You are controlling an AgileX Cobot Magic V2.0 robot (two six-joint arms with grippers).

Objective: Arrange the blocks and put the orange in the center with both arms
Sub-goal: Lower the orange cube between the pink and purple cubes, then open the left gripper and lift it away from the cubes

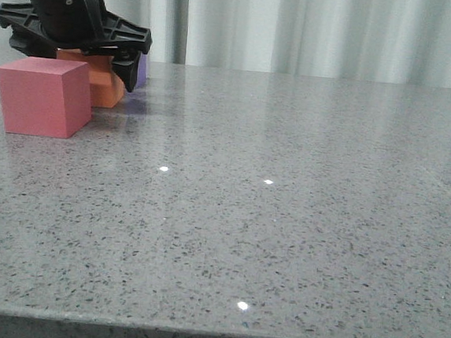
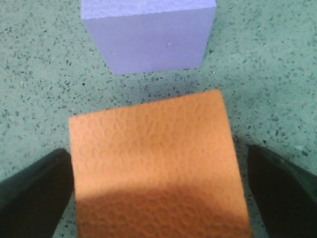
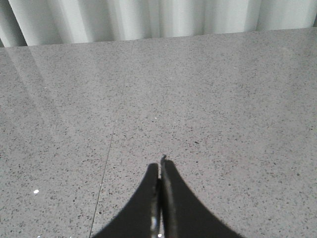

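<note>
— Speckled grey stone table point(image 1: 284, 222), pale pleated curtain point(image 1: 317, 27) behind.

— And the orange cube point(image 2: 156, 168)?

— Far left, pebbly foam, between the left gripper point(image 2: 158, 193)'s spread black jaws, neither clearly touching. Matte purple cube point(image 2: 148, 34) just beyond; pinkish-red cube point(image 1: 42, 96) nearer us.

— The right gripper point(image 3: 159, 198)?

— Pointed jaws pressed together, holding nothing.
</note>
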